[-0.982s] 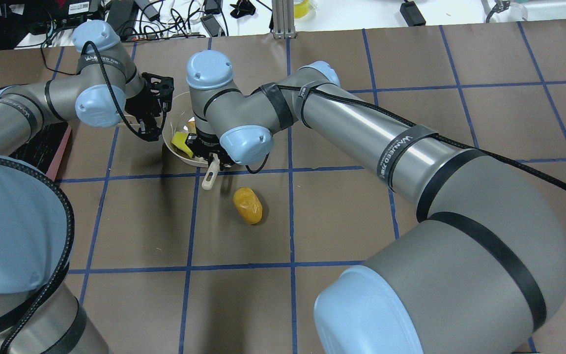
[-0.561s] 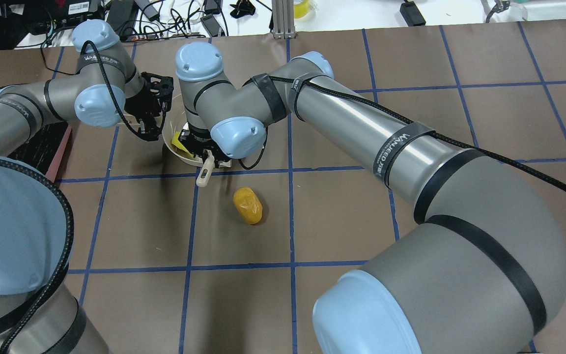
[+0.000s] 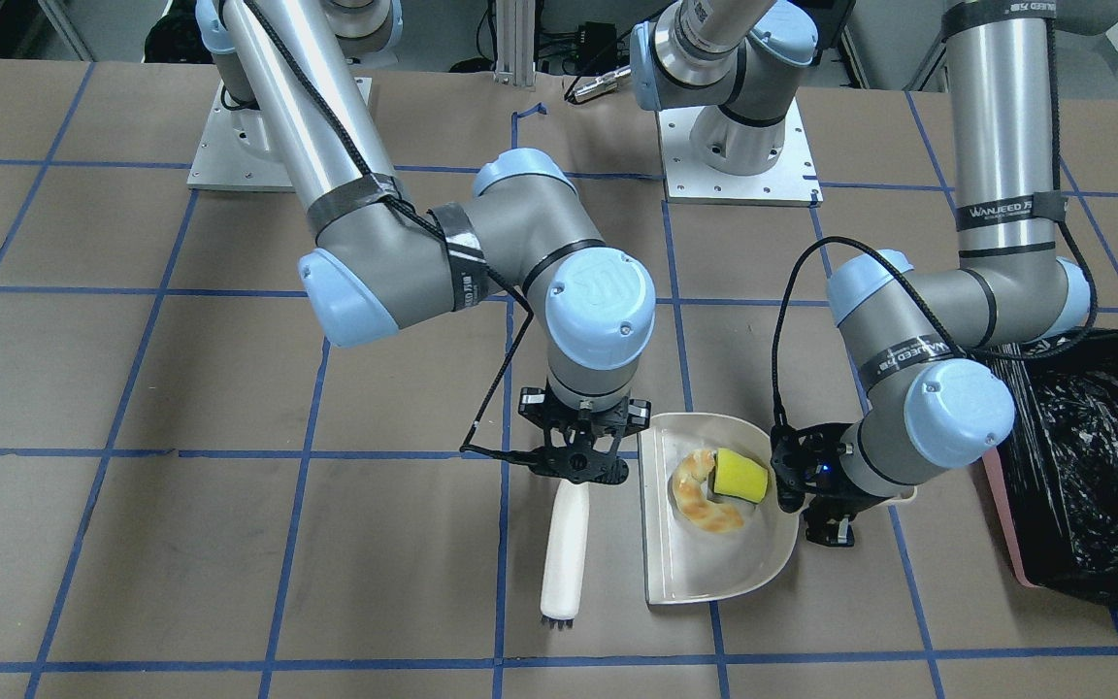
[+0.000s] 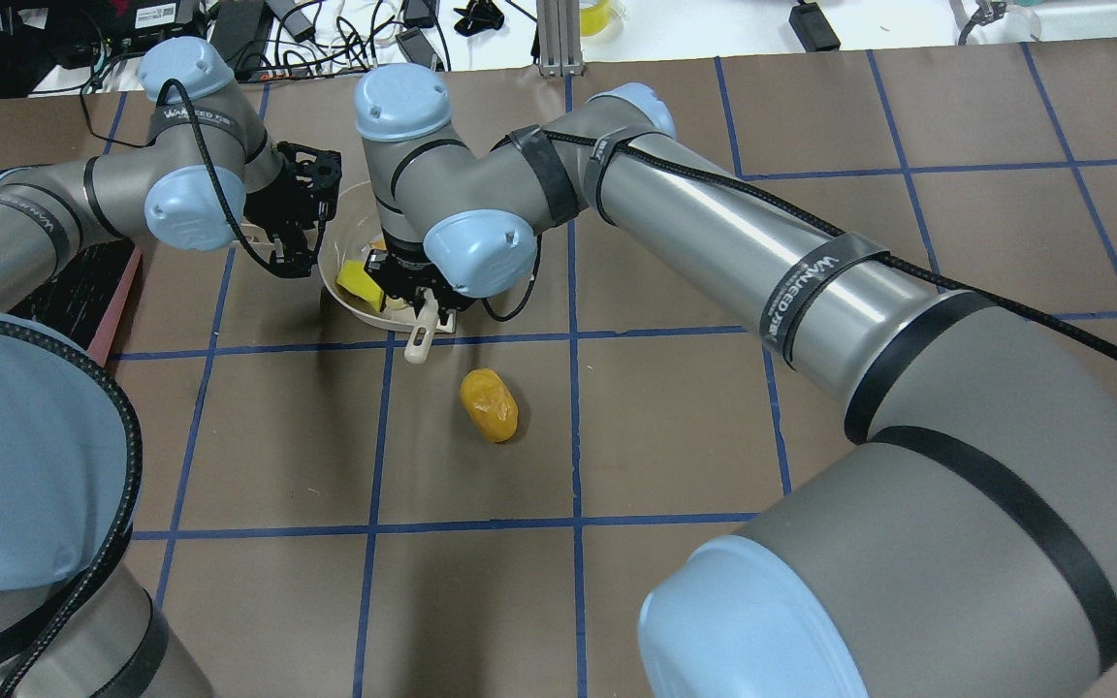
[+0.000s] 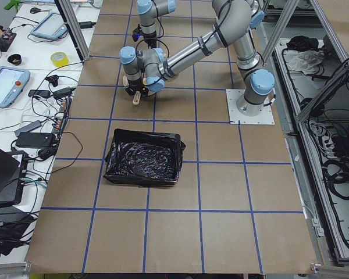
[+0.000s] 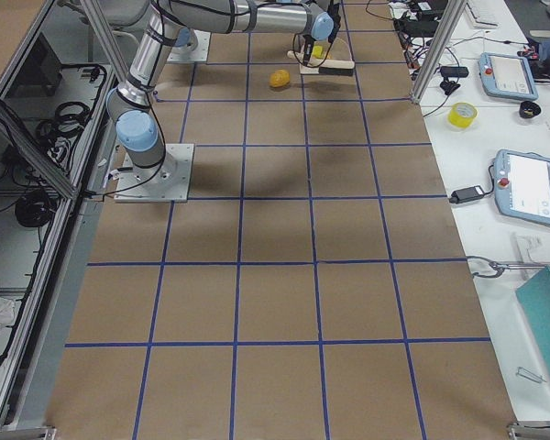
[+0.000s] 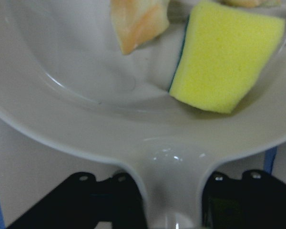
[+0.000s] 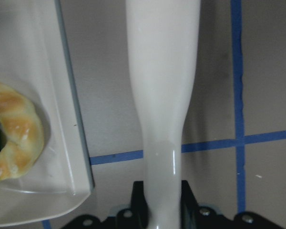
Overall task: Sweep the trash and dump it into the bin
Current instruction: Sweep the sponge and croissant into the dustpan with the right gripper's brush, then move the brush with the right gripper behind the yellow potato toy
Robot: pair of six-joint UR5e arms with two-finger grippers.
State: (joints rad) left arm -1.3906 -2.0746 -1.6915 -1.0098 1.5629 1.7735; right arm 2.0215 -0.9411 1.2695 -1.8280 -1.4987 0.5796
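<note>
The cream dustpan (image 3: 714, 568) lies flat on the table with the tan croissant (image 3: 705, 495) and the yellow-green sponge (image 3: 741, 476) in it. My left gripper (image 3: 816, 500) is shut on the dustpan's handle (image 7: 174, 191). My right gripper (image 3: 578, 466) is shut on a white brush (image 3: 564, 553), which is held up above the table beside the pan's open edge. The golden-brown potato (image 4: 489, 404) lies alone on the table, nearer the robot than the brush; the right arm hides it in the front view. The pink bin with its black bag (image 3: 1093, 466) stands just beyond the left arm.
The bin's pink wall (image 4: 117, 301) shows at the overhead view's left edge, under the left arm. Blue tape lines grid the brown table. Cables and devices line the far edge (image 4: 326, 39). The arm bases (image 3: 739, 155) stand at the robot's side.
My right wrist swung a little left, then back right, with the brush in it. The left gripper, the dustpan and the potato have not moved.
</note>
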